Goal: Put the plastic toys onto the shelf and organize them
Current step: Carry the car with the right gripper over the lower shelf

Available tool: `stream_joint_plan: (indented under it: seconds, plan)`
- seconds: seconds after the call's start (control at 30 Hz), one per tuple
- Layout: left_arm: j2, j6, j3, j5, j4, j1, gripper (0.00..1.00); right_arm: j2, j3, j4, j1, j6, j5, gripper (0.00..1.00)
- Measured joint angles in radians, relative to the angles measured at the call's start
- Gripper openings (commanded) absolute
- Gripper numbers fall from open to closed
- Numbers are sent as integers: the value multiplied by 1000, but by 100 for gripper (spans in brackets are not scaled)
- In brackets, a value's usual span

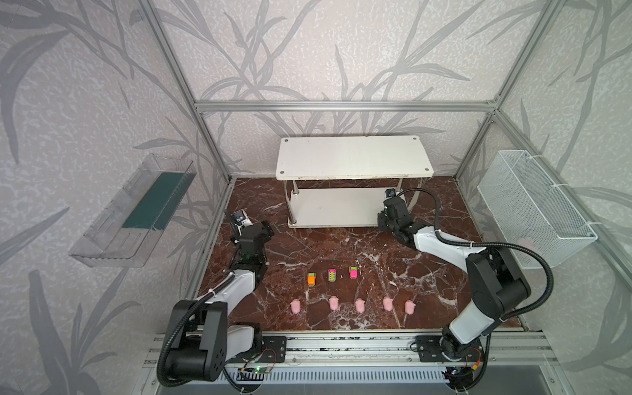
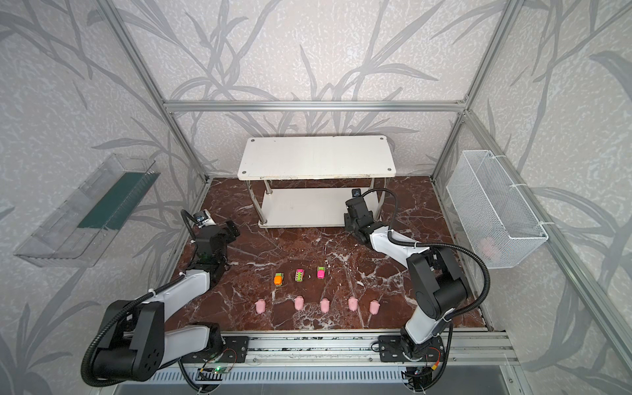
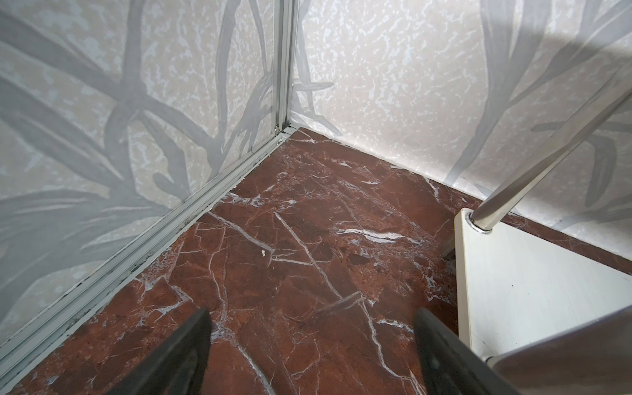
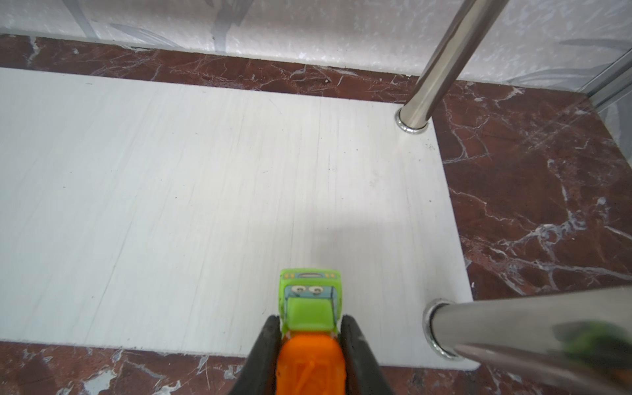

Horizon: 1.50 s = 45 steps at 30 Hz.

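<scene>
The white two-tier shelf (image 1: pixel 352 157) (image 2: pixel 314 155) stands at the back of the marble table. My right gripper (image 4: pixel 309 318) is shut on a lime-green and orange toy car (image 4: pixel 309 297), whose nose hangs over the front edge of the shelf's lower board (image 4: pixel 171 188), near its right front post. Three more toy cars (image 1: pixel 332 275) (image 2: pixel 299 275) sit in a row mid-table. Several pale-pink pig figurines (image 1: pixel 359 305) (image 2: pixel 324 305) line up in front of them. My left gripper (image 3: pixel 311 314) (image 1: pixel 266 229) is open with nothing in it, above bare marble by the shelf's left end.
A clear plastic tray (image 1: pixel 133 212) hangs on the left wall. A white wire mesh basket (image 1: pixel 533 205) on the right wall holds something pale pink (image 1: pixel 525 244). Chrome posts (image 4: pixel 441 65) stand at the shelf's corners. An aluminium rail (image 1: pixel 342 345) runs along the front.
</scene>
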Motion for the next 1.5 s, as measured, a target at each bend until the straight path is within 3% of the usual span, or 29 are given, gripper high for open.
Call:
stream_joint_plan:
  seconds: [1.07, 1.5]
  plan:
    - [0, 3, 0, 14, 1, 0, 90, 150, 116, 24, -56, 55, -18, 30]
    - [0, 3, 0, 14, 1, 0, 90, 155, 118, 21, -56, 60, -18, 46]
